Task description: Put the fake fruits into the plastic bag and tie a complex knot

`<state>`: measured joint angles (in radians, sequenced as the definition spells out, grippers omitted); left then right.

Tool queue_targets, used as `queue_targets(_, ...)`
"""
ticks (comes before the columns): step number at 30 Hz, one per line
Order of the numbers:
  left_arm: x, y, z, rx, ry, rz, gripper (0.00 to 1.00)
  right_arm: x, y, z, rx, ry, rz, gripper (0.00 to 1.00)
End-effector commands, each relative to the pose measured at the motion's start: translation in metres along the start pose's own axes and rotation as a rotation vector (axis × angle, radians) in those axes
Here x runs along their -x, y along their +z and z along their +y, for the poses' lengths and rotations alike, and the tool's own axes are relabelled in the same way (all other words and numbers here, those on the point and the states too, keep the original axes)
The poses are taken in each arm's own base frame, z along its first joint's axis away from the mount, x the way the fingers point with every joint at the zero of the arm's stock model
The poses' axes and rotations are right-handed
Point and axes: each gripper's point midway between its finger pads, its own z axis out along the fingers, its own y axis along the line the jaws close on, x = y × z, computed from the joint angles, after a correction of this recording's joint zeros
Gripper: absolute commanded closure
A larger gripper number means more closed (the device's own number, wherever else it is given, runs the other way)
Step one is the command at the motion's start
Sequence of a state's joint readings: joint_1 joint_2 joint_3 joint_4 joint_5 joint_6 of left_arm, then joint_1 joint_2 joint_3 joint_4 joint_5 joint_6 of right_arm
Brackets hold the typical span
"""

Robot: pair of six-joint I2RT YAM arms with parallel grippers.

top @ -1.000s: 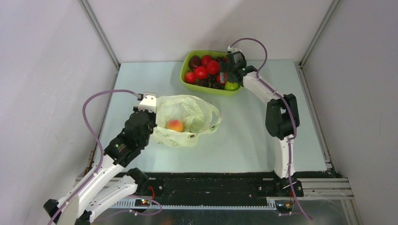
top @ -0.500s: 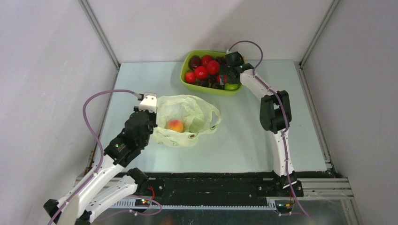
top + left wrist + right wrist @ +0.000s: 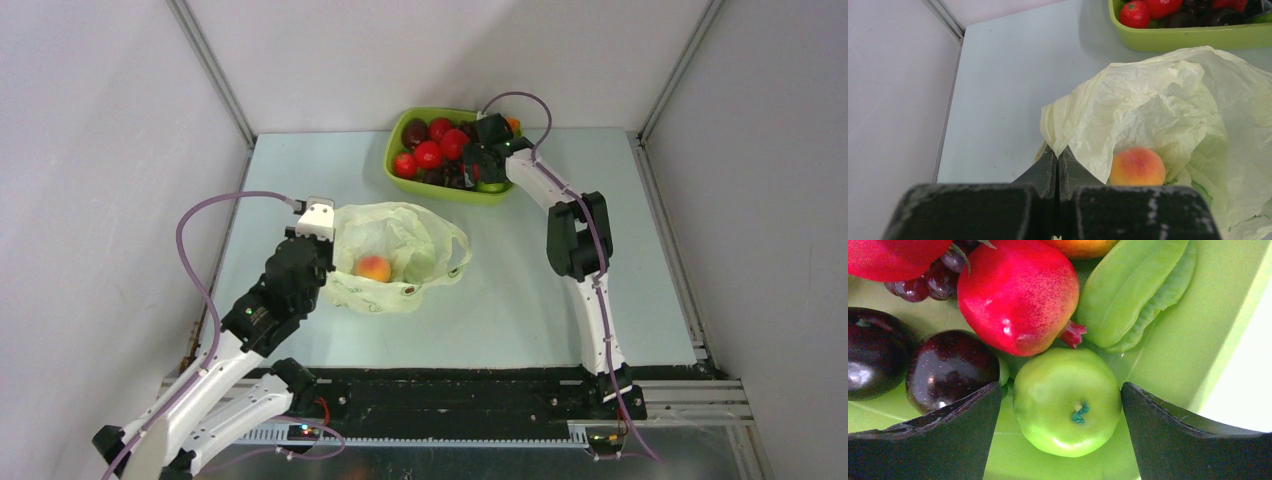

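The pale yellow-green plastic bag (image 3: 400, 240) lies open on the table with an orange-pink peach (image 3: 375, 268) inside. My left gripper (image 3: 1058, 154) is shut on the bag's left rim (image 3: 1168, 100), holding the mouth up beside the peach (image 3: 1137, 166). My right gripper (image 3: 1060, 386) is open and down in the lime-green tray (image 3: 440, 192). Its two fingers straddle a green apple (image 3: 1066, 402) that rests on the tray floor. The right finger nearly touches the apple. In the top view that gripper (image 3: 482, 168) hides most of the apple.
Around the green apple lie a red fruit (image 3: 1018, 295), two dark plums (image 3: 950, 367), purple grapes (image 3: 928, 280) and a green star-shaped fruit (image 3: 1133, 295). Red apples (image 3: 430, 152) fill the tray's left half. The tray's right wall (image 3: 1238, 330) is close to my right finger.
My right arm has reached further down into the tray, bringing its open fingers around the green apple. The left arm, bag and peach have not moved.
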<state>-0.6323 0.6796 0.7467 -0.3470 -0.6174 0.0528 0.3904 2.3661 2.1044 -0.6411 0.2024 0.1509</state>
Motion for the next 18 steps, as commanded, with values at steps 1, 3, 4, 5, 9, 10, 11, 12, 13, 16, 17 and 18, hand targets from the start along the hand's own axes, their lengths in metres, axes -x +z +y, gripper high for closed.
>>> queue_targets(1, 0.027, -0.006, 0.006, 0.003, -0.057, -0.064, 1.0, -0.008, 0.006, 0.004, -0.015, -0.034, 0.028, 0.06)
queue_targets(3, 0.027, -0.007, 0.007, 0.005, -0.058, -0.066, 1.0, -0.01, 0.008, 0.007, -0.011, -0.032, 0.032, 0.06)
queue_targets(4, 0.027, -0.007, 0.007, 0.006, -0.058, -0.066, 1.0, -0.011, 0.009, 0.007, -0.012, -0.032, 0.035, 0.06)
queue_targets(5, 0.028, -0.007, 0.007, 0.006, -0.06, -0.068, 1.0, -0.011, 0.01, 0.006, -0.017, -0.028, 0.035, 0.07)
queue_targets(9, 0.028, -0.008, 0.008, 0.007, -0.062, -0.072, 1.0, -0.01, 0.009, 0.003, -0.027, -0.025, 0.033, 0.16)
queue_targets(10, 0.029, -0.009, 0.009, 0.008, -0.064, -0.073, 1.0, -0.009, 0.008, 0.002, -0.029, -0.025, 0.03, 0.18)
queue_targets(11, 0.029, -0.009, 0.009, 0.008, -0.064, -0.074, 1.0, -0.006, 0.005, 0.001, -0.032, -0.025, 0.023, 0.23)
queue_targets(12, 0.029, -0.009, 0.009, 0.007, -0.065, -0.075, 1.0, -0.005, 0.004, 0.001, -0.033, -0.025, 0.018, 0.25)
queue_targets(13, 0.029, -0.009, 0.009, 0.007, -0.065, -0.075, 1.0, -0.002, 0.001, 0.0, -0.034, -0.023, 0.011, 0.3)
queue_targets(16, 0.029, -0.009, 0.009, 0.007, -0.066, -0.077, 1.0, 0.006, -0.008, 0.0, -0.029, -0.019, -0.02, 0.43)
queue_targets(17, 0.03, -0.01, 0.01, 0.008, -0.067, -0.078, 1.0, 0.007, -0.009, 0.0, -0.029, -0.016, -0.026, 0.43)
queue_targets(18, 0.03, -0.01, 0.01, 0.008, -0.067, -0.079, 1.0, 0.012, -0.014, 0.0, -0.025, -0.015, -0.045, 0.45)
